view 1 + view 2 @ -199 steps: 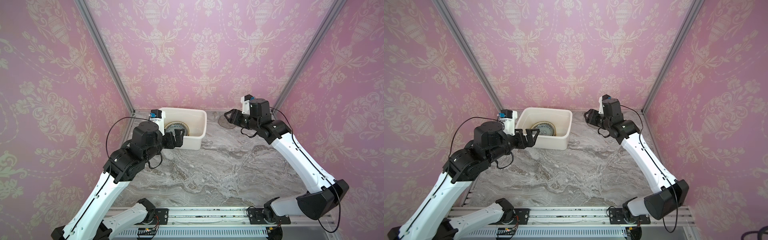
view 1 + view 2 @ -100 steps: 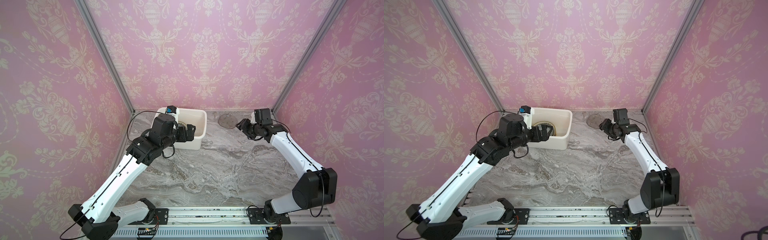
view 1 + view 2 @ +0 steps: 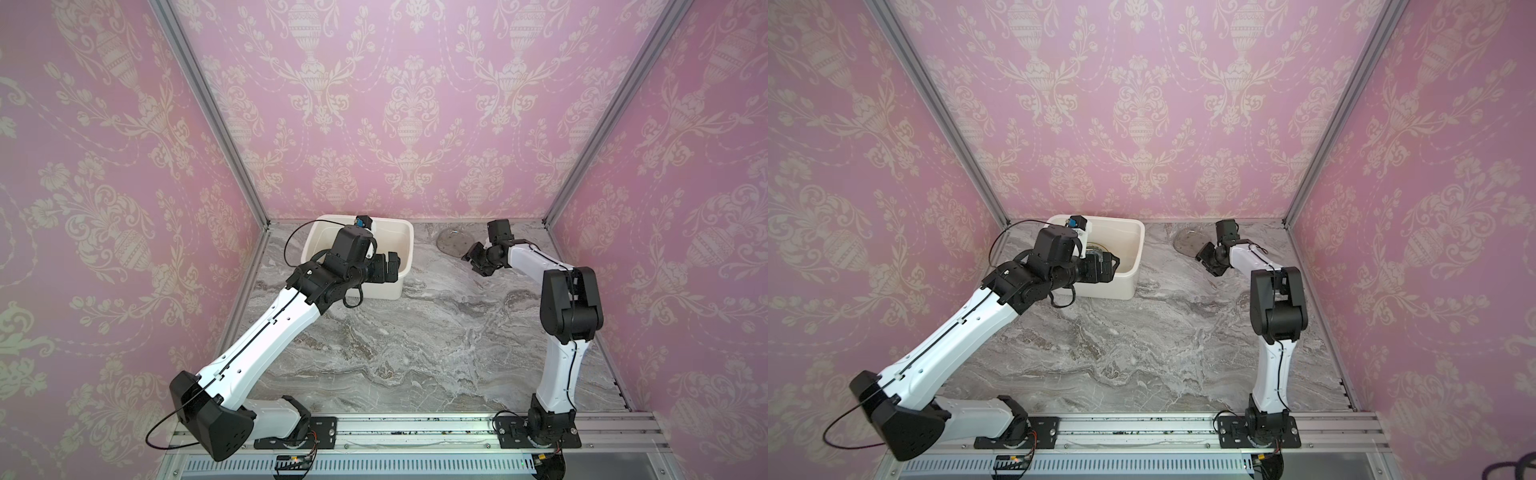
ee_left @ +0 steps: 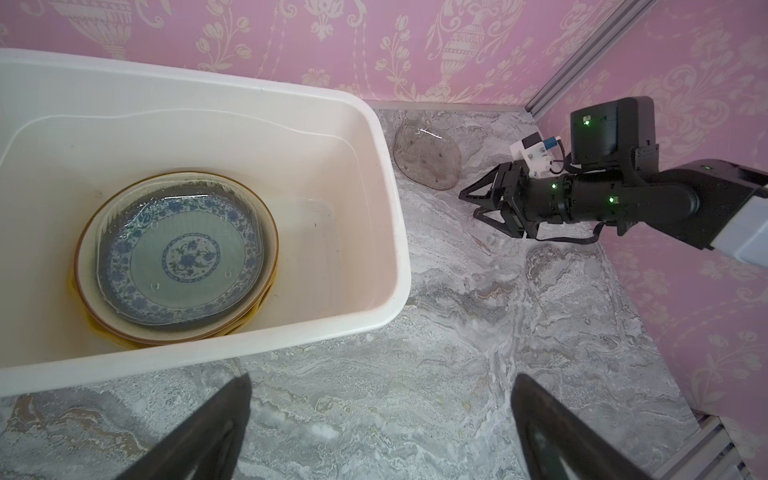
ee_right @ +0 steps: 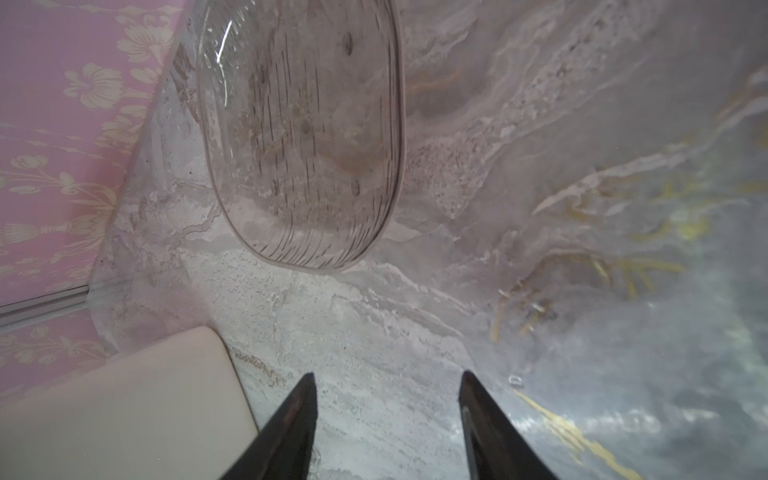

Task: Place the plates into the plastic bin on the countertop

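White plastic bin (image 3: 386,291) sits at 11 o'clock on the surface (image 3: 415,340), by the back wall. Stacked plates (image 4: 178,257) lie inside it: a blue-patterned one under clear glass, cream and yellow rims below. One smoky glass plate (image 3: 455,241) lies flat on the surface at 1 o'clock, apart from the bin. The left fingers (image 4: 216,432) are spread wide, empty, above the bin's 4 o'clock corner. The right fingers (image 5: 291,432) are about half apart, empty, low at that plate's 4 o'clock, tips toward it, not touching.
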Available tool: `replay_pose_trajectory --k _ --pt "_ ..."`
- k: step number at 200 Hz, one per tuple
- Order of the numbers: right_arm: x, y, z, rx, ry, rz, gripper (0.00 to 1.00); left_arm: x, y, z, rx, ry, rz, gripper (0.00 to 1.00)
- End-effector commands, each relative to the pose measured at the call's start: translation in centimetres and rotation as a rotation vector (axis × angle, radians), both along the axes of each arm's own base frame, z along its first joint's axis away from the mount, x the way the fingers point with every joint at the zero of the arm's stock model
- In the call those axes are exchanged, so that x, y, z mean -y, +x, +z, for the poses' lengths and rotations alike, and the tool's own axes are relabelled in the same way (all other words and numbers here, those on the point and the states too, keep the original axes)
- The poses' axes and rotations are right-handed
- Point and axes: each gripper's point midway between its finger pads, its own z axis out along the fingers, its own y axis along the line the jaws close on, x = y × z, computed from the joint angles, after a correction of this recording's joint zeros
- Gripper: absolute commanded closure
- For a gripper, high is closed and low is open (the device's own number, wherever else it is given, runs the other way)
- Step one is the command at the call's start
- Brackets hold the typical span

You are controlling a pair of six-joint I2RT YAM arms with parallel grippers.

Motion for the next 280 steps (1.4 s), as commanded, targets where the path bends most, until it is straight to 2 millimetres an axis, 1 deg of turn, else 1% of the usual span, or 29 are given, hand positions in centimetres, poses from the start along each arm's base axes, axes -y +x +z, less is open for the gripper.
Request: replay_pose_trajectory --k 1,23,56,83,98,118,140,166,178,190,208,228,230,232,233,234,241,248,252,254,264,280 --pt "-0.1 2.3 0.6 0.038 0.005 0.005 0.46 0.6 0.6 -0.6 0.006 0.012 -0.033 0.01" --pt "0.2 3.6 -0.6 0.029 0.005 -0.01 0.49 0.9 1.1 -1.1 -0.002 0.009 -0.037 0.01" --pt "0.7 4.4 -2.1 0.009 -0.01 -0.037 0.59 1.2 1.7 -1.3 -0.005 0.014 -0.043 0.01" --pt "1.1 4.4 -2.8 -0.003 -0.023 -0.05 0.71 1.2 1.7 -1.2 -0.003 0.014 -0.044 0.01" --pt "1.3 4.3 -3.2 -0.015 -0.03 -0.056 0.8 1.2 1.6 -1.0 -0.001 0.013 -0.044 0.01" --pt "1.6 3.9 -3.3 -0.027 -0.038 -0.059 0.91 1.0 1.4 -0.6 0.007 0.012 -0.042 0.01" --pt "1.8 3.2 -2.8 -0.028 -0.043 -0.061 1.0 0.7 1.1 -0.1 0.015 0.01 -0.039 0.01" --pt "1.8 1.6 -1.5 -0.021 -0.04 -0.055 1.0 0.3 0.5 0.5 0.026 -0.005 -0.037 0.01" --pt "1.8 0.3 -1.0 -0.026 -0.042 -0.048 1.0 0.2 0.1 0.8 0.026 -0.017 -0.038 0.01" --pt "1.8 -1.4 -0.5 -0.034 -0.039 -0.043 1.0 0.3 -0.5 1.0 0.022 -0.034 -0.053 0.01" --pt "1.8 -4.8 -0.3 -0.059 -0.035 -0.04 1.0 0.8 -1.8 1.0 -0.006 -0.061 -0.102 0.01" --pt "1.6 -9.5 0.0 -0.09 -0.032 -0.027 1.0 1.6 -3.6 0.8 -0.042 -0.071 -0.159 0.01" --pt "1.6 -9.6 0.1 -0.087 -0.032 -0.028 1.0 1.6 -3.8 0.8 -0.045 -0.07 -0.164 0.01" --pt "1.6 -10.9 -0.6 -0.112 -0.033 -0.026 1.0 1.7 -4.0 0.7 -0.048 -0.07 -0.17 0.01" --pt "1.6 -10.9 -0.6 -0.112 -0.033 -0.026 1.0 1.8 -4.1 0.7 -0.048 -0.07 -0.172 0.01" --pt "1.6 -11.6 -0.8 -0.123 -0.033 -0.025 1.0 1.8 -4.2 0.8 -0.048 -0.07 -0.175 0.01" --pt "1.5 -12.9 -0.6 -0.128 -0.034 -0.024 1.0 2.1 -5.0 0.6 -0.06 -0.068 -0.192 0.01" --pt "1.3 -14.8 -0.6 -0.14 -0.031 -0.025 1.0 2.4 -5.6 0.5 -0.071 -0.07 -0.202 0.01" --pt "1.3 -15.4 -0.5 -0.139 -0.03 -0.025 1.0 2.6 -6.0 0.3 -0.08 -0.075 -0.207 0.01" --pt "1.2 -16.1 -0.5 -0.144 -0.028 -0.024 1.0 2.7 -6.2 0.3 -0.083 -0.078 -0.208 0.01" --pt "0.9 -18.1 -0.3 -0.147 -0.022 -0.028 1.0 3.2 -7.0 -0.1 -0.117 -0.107 -0.204 0.01" --pt "0.5 -21.0 0.1 -0.149 -0.022 -0.032 1.0 4.1 -8.1 -1.3 -0.199 -0.183 -0.182 0.01"
